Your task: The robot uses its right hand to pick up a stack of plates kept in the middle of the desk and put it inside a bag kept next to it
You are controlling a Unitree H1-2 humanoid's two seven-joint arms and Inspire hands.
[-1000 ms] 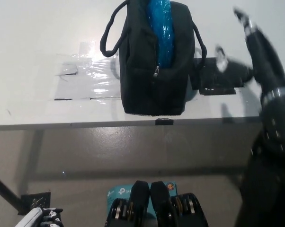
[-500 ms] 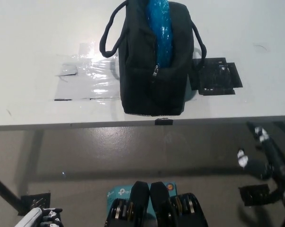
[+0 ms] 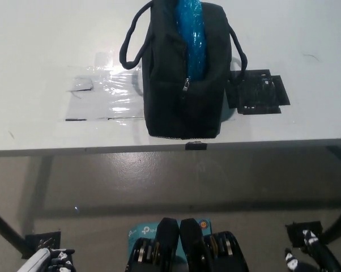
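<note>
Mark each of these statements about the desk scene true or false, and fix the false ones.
1. The plates are inside the bag. True: the blue stack shows through its open top.
2. The right hand is over the desk. False: it is low at the picture's bottom right, below the desk edge.
3. The bag lies flat on its side. False: it stands upright, opening up.
4. The left hand is at the bottom left, away from the bag. True.
5. A black patch lies on the desk beside the bag. True.
</note>
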